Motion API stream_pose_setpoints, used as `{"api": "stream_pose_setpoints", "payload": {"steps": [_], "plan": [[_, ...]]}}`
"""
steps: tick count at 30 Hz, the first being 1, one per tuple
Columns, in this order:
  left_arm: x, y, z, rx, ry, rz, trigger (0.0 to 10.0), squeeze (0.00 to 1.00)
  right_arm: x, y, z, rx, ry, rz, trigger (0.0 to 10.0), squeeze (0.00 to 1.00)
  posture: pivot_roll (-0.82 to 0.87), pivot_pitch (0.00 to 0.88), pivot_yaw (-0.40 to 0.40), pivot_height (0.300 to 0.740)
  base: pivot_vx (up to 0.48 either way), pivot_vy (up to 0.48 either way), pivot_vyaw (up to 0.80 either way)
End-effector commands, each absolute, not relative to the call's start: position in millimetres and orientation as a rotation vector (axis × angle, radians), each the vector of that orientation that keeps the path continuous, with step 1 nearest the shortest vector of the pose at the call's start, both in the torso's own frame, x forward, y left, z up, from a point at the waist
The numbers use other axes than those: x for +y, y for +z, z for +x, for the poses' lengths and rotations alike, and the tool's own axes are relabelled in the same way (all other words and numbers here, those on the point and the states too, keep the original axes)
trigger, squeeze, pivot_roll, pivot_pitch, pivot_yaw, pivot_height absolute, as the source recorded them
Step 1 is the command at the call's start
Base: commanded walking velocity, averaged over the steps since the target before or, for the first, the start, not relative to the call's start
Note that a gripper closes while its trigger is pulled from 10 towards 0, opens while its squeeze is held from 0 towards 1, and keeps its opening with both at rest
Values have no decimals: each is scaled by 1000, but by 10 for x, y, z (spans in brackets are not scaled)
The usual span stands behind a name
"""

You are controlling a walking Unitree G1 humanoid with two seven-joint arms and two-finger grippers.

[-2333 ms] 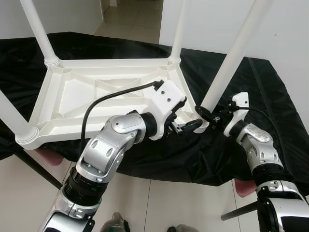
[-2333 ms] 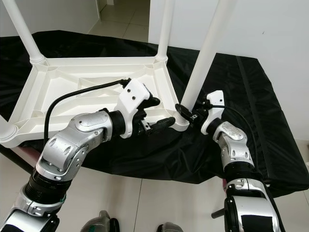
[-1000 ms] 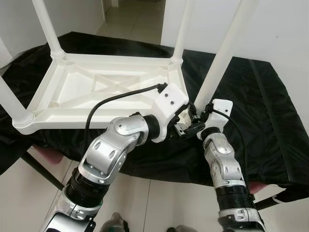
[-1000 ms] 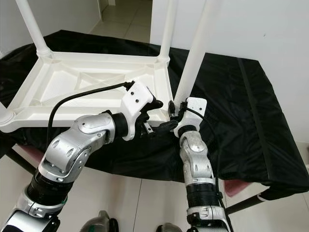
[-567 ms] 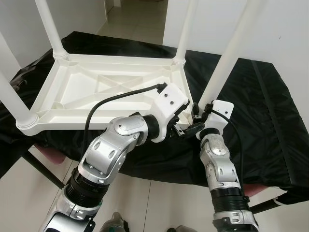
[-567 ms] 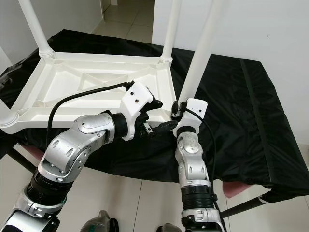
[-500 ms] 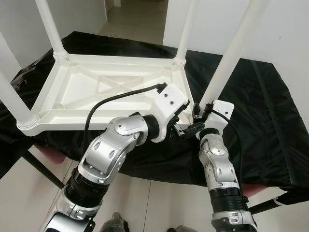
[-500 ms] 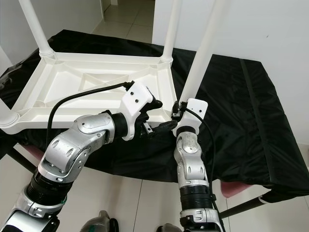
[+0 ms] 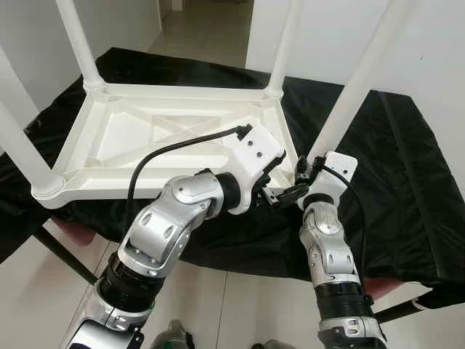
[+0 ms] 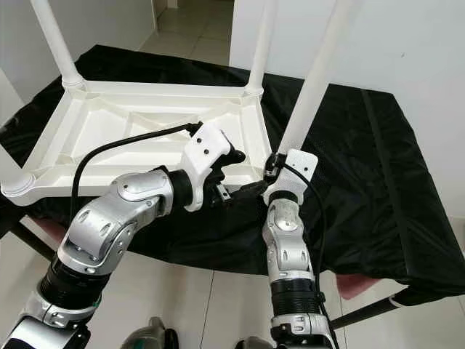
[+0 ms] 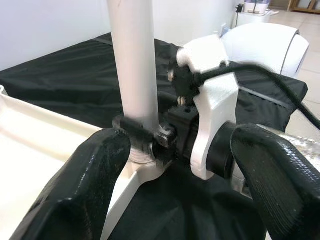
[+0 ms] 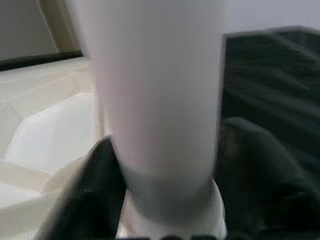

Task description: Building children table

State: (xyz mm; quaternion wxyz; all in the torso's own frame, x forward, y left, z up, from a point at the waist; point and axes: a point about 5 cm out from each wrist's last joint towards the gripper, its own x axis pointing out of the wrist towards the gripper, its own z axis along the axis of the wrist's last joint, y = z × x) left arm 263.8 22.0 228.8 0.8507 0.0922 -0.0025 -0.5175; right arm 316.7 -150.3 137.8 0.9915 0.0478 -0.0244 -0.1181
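The white children's table (image 9: 167, 138) lies upside down on a black cloth (image 9: 407, 182) in the middle of the head views, legs pointing up. At centre right the right gripper (image 9: 304, 173) is clamped round the base of the near-right leg (image 9: 347, 98) — its black fingers (image 12: 107, 170) flank the white tube. The left gripper (image 9: 280, 195) sits spread wide just beside that corner, its fingers (image 11: 85, 185) holding nothing.
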Motion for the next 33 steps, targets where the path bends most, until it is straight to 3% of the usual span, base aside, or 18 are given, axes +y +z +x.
{"api": "stream_pose_setpoints", "payload": {"steps": [1, 13, 14, 22, 33], "plan": [[241, 2308, 2651, -16, -1047, 188, 10000, 0, -1636, 1269, 3142, -4, -258, 106, 10000, 1000, 50, 11, -44, 740, 0, 0, 0], [247, 2315, 2654, -17, -1040, 185, 10000, 0, -1794, 1382, 3199, -58, -204, 115, 10000, 1000, 45, 18, -43, 740, 0, 0, 0], [248, 2316, 2657, -17, -1039, 183, 10000, 0, -1822, 1432, 3253, -69, -115, 121, 10000, 0, 42, 21, -41, 740, 0, 0, 0], [249, 2321, 2674, -16, -1040, 183, 10000, 0, -1826, 1564, 3362, -96, 273, 35, 10000, 0, 39, 20, -32, 740, 0, 0, 0], [263, 2331, 2674, -16, -1037, 185, 10000, 0, -1859, 1584, 3398, -70, 546, -39, 10000, 0, 49, 22, -31, 740, 0, 0, 0]]}}
